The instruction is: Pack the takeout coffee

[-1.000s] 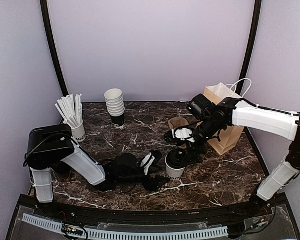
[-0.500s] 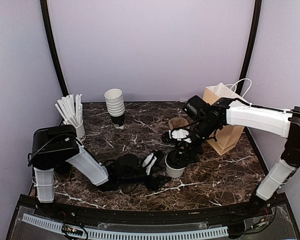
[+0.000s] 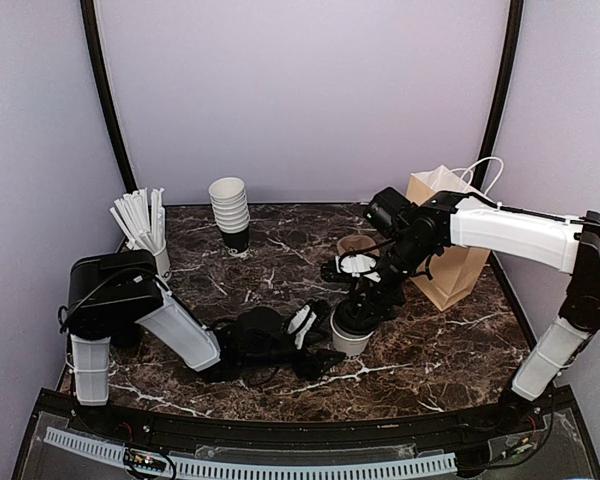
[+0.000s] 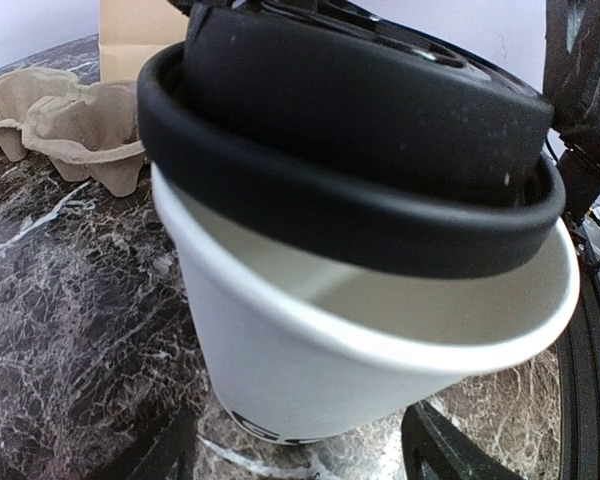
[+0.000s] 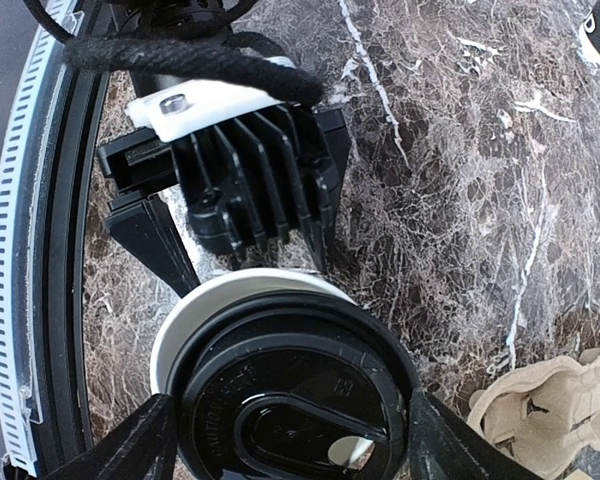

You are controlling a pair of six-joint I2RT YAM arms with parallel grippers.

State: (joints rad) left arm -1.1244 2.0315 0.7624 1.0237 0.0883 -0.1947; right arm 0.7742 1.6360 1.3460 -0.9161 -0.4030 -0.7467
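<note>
The takeout coffee is a white paper cup point(image 3: 350, 344) point(image 4: 280, 340) standing on the marble near the middle. Its black lid point(image 3: 352, 318) point(image 4: 360, 130) point(image 5: 295, 400) rests crooked on the rim, with a gap showing on one side. My left gripper point(image 3: 325, 343) point(image 4: 300, 450) lies low on the table with a finger on each side of the cup's base, close against its wall. From above, my right gripper point(image 3: 360, 305) point(image 5: 285, 440) has its fingers pressed to opposite edges of the lid.
A brown paper bag point(image 3: 450, 270) stands at the right. A pulp cup carrier point(image 3: 358, 245) point(image 4: 70, 120) point(image 5: 550, 420) lies just behind the cup. Stacked lidless cups point(image 3: 230, 210) and a cup of white sticks point(image 3: 145, 235) stand at the back left.
My right gripper has shifted a little left over the cup and its jaws have narrowed onto the lid. The left arm has barely moved.
</note>
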